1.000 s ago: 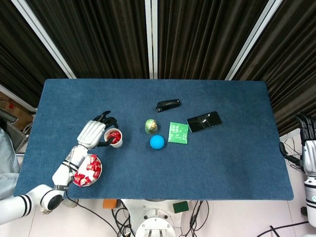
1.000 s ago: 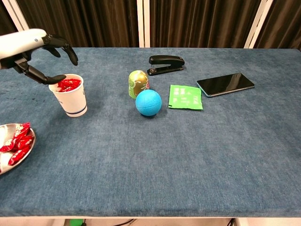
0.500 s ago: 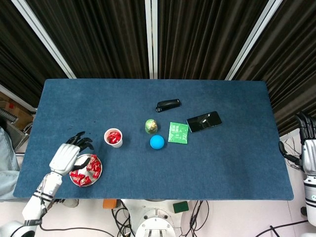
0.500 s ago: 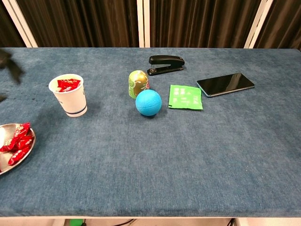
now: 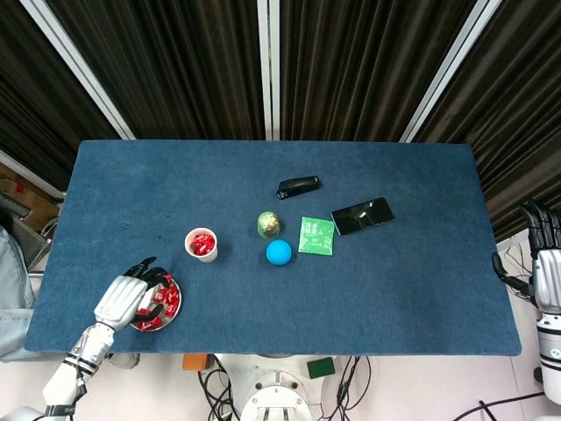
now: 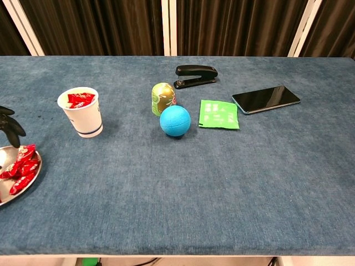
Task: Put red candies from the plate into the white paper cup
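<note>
Now the left hand (image 5: 125, 298) hovers over the plate (image 5: 172, 307) with fingers spread and empty — poised, I judge, to pick red candies (image 5: 164, 298) for the white paper cup (image 5: 201, 245) just beyond the plate.

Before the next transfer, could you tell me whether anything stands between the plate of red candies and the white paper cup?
Nothing visible does. Only bare table lies between the plate with its red candies and the white paper cup. The left hand hovers over the plate.

Even, bright overhead light, both views sharp. Soft short shadows under the blue ball (image 6: 175, 120) and cup (image 6: 81, 111). Phone (image 6: 266, 98) screen shows mild glare. Curtains at 12 o'clock stay dark. Slight wide-angle bend on tabletop (image 6: 222, 183) edges.
</note>
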